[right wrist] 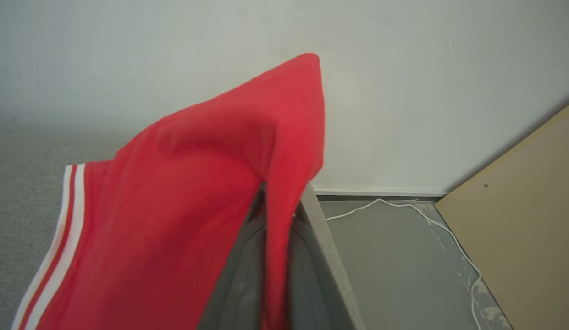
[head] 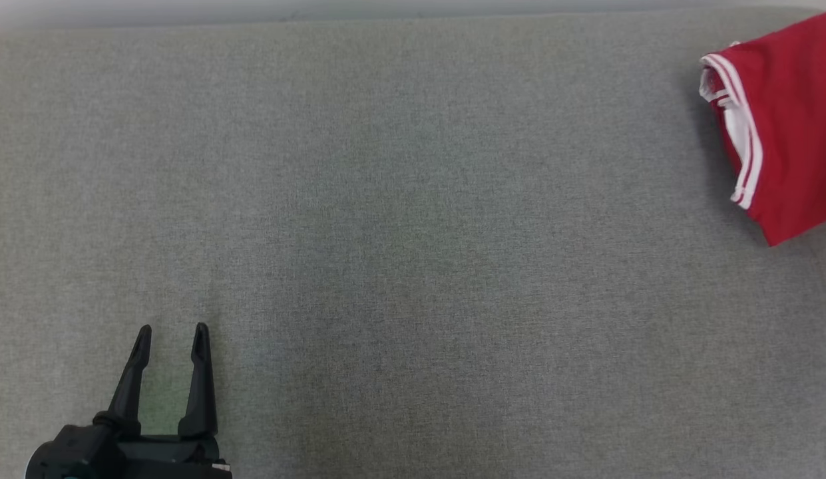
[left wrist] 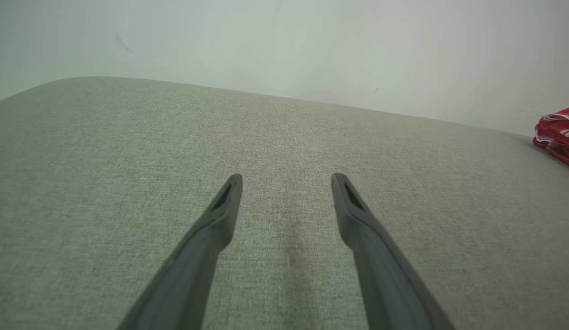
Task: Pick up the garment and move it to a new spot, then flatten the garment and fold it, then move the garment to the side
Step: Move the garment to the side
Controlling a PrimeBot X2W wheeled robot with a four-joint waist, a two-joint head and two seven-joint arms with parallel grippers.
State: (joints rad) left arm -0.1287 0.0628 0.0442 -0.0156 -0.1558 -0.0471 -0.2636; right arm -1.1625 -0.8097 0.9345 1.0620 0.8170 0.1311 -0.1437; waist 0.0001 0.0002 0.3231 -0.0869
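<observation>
The red garment (head: 785, 120), with white stripes along one hem, sits at the far right end of the grey cloth-covered counter (head: 413, 199), close to its right edge and running out of the head view there. In the right wrist view the right pincer (right wrist: 280, 215) is clenched on a fold of the red fabric, which rises in a peak above the fingers and drapes down over them. Just past it the counter's edge drops away to a grey floor (right wrist: 394, 266) with a white cable (right wrist: 403, 208) trailing across it. The left pincer (head: 173, 336) hovers over the near left part of the counter, released, its jaws spread wide with nothing between them and well apart from the garment. This looks like the last step, setting the folded garment aside; flattening and folding are already done. The next move probably calls for opening the right pincer and leaving the cloth at the right end of the counter. Only one bunched fold is held, so the rest may drag or hang over the counter's right edge. The left pincer will likely not be needed again.
</observation>
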